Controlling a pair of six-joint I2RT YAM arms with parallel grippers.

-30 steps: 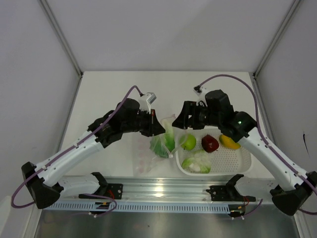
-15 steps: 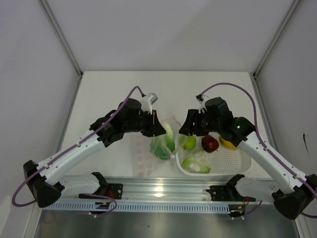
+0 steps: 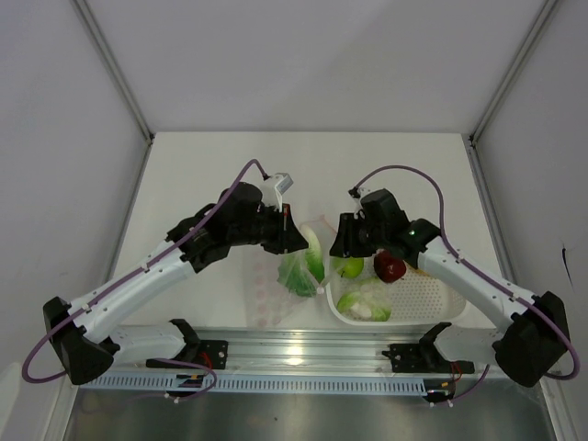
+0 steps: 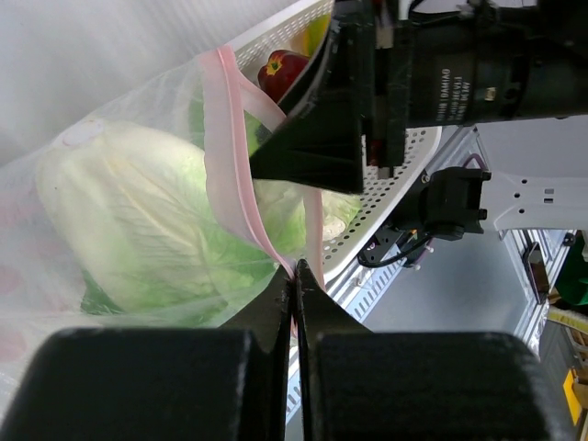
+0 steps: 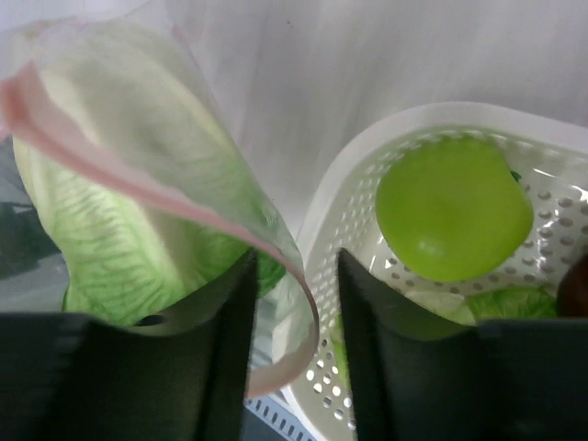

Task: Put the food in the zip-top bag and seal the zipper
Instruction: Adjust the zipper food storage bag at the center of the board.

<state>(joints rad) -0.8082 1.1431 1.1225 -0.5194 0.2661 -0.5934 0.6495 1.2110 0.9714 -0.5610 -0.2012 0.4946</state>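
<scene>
The clear zip-top bag (image 3: 292, 276) hangs by its mouth beside the basket, with the green lettuce (image 4: 156, 230) inside it. My left gripper (image 3: 294, 241) is shut on the pink zipper (image 4: 241, 184) strip at one side of the mouth. The right gripper (image 5: 294, 303) is open and straddles the opposite pink rim (image 5: 138, 188), which curls between its fingers without being pinched. A green apple (image 5: 455, 207), a dark red apple (image 3: 390, 266) and a white-green cauliflower (image 3: 365, 301) lie in the basket. The right arm hides the yellow fruit in the top view.
The white perforated basket (image 3: 432, 308) sits at the right front, its left rim (image 5: 363, 161) touching the bag. An aluminium rail (image 3: 294, 354) runs along the table's near edge. White walls close the back and both sides.
The right gripper has come almost straight down to the bag's mouth, its jaws narrowing around the rim. The left gripper and bag have stayed put.
</scene>
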